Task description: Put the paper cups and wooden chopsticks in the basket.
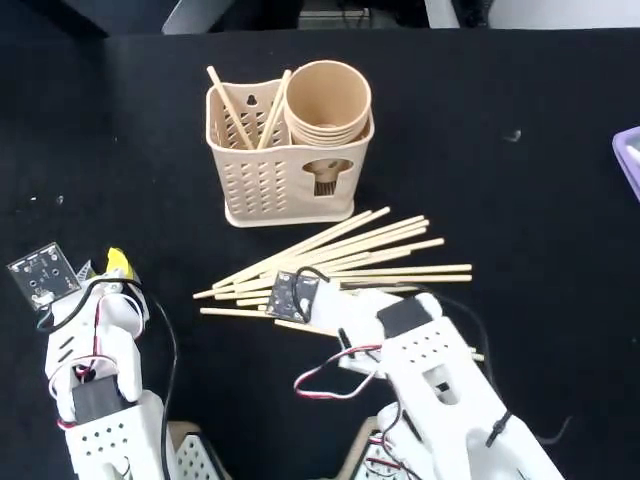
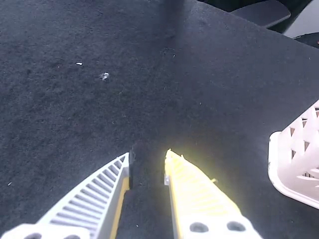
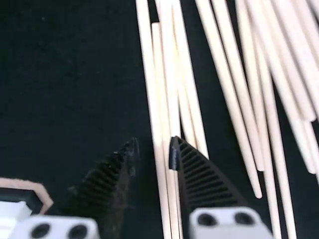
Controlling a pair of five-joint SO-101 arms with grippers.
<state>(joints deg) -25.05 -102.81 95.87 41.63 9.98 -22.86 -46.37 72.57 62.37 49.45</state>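
High view: basket (image 1: 262, 180) at far side, paper cups (image 1: 327, 100) stacked inside. On the table (image 1: 540, 300), loose chopsticks (image 1: 350, 262) fan between basket and right arm (image 1: 420, 340) — the nearer one; left arm (image 1: 95, 350) well apart.
Left wrist view: left gripper (image 2: 147, 159) spread, empty, over bare table.
Right wrist view: right gripper (image 3: 153, 148) spread, straddling at least two chopsticks whose long axes run parallel to the fingers (image 3: 199, 169) — closing should pinch across them.
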